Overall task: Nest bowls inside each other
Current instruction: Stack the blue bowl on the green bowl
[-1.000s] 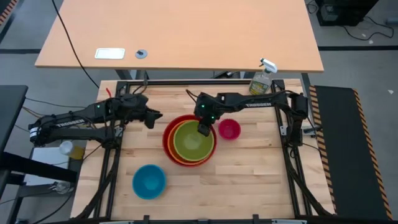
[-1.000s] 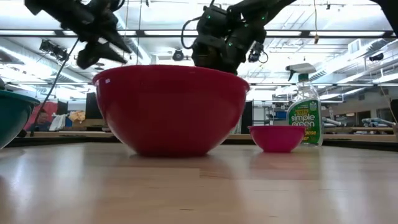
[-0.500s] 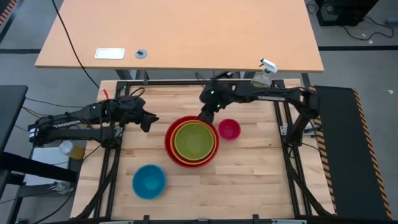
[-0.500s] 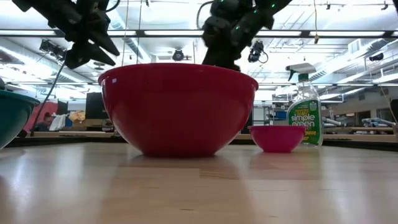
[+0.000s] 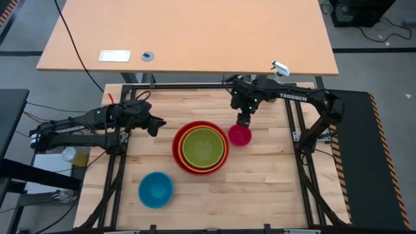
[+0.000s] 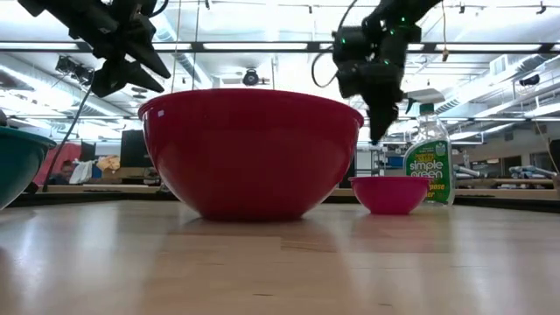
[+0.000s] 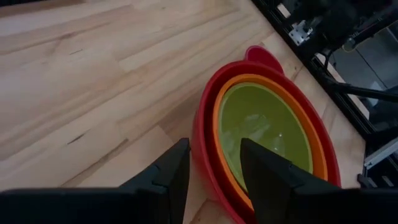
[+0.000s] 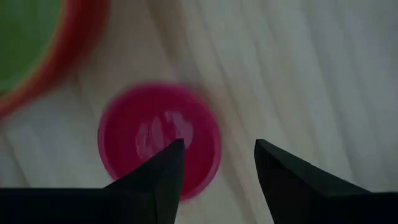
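The red bowl point(image 5: 175, 148) stands on the table's middle with the orange bowl point(image 5: 223, 158) and the lime green bowl point(image 5: 201, 147) nested inside it. The small pink bowl point(image 5: 239, 136) stands on its base just right of them, and the blue bowl point(image 5: 156, 189) stands alone toward the near left. My right gripper point(image 5: 243, 120) hangs open above the pink bowl's far rim point(image 8: 158, 134), fingers pointing down and touching nothing. My left gripper point(image 5: 158, 123) hovers open to the left of the red bowl point(image 7: 205, 134), raised above the table.
A clear spray bottle point(image 6: 429, 166) stands at the table's far right corner behind the right arm. Bare wood lies along the near edge and to the right of the blue bowl. Black frame rails point(image 5: 305, 182) border the table.
My right gripper has left the green bowl's far rim, risen a little and swung toward the table's right, ending over the pink bowl. The nested stack has shifted slightly to the right and now stands still.
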Motion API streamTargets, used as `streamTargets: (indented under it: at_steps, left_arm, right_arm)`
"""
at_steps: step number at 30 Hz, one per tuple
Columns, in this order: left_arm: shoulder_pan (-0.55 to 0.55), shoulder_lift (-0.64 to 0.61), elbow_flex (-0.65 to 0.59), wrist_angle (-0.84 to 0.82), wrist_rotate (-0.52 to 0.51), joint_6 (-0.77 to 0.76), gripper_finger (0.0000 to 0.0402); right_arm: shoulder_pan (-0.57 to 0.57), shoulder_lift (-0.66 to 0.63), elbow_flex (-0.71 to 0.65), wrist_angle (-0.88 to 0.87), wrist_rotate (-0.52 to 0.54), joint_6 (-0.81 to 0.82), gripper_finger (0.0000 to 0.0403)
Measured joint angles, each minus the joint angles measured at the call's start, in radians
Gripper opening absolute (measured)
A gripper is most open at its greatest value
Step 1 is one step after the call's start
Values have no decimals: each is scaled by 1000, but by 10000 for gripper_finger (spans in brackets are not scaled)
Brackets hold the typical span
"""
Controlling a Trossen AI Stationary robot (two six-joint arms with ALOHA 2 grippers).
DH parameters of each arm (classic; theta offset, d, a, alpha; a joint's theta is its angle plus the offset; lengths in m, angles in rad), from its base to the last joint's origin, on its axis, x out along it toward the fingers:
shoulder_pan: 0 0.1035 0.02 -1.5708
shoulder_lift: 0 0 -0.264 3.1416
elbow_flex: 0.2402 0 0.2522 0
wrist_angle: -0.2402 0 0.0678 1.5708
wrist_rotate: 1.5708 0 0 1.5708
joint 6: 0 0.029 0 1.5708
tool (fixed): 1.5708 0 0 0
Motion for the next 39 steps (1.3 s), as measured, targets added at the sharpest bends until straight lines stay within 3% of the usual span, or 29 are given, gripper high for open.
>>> streamTargets:
  at_steps: [7,12,15,20,26,39]
  left_arm:
    - [0,14,0,-47,25,-40,190]
    - [-51,26,0,-101,421,-69,193]
    - [-141,25,0,-203,508,-137,185]
    - [-308,41,0,-305,496,-219,178]
    - [-460,128,0,-314,332,-282,176]
    - [-702,366,0,-219,200,-277,176]
  right_arm:
    - [0,15,-87,85,13,-62,245]
    - [-1,-1,-86,67,43,-56,255]
    - [4,-44,-60,67,73,-60,249]
    - [26,-109,-4,72,96,-28,243]
    - [74,-148,10,136,92,55,243]
    - [142,-146,10,151,106,103,242]
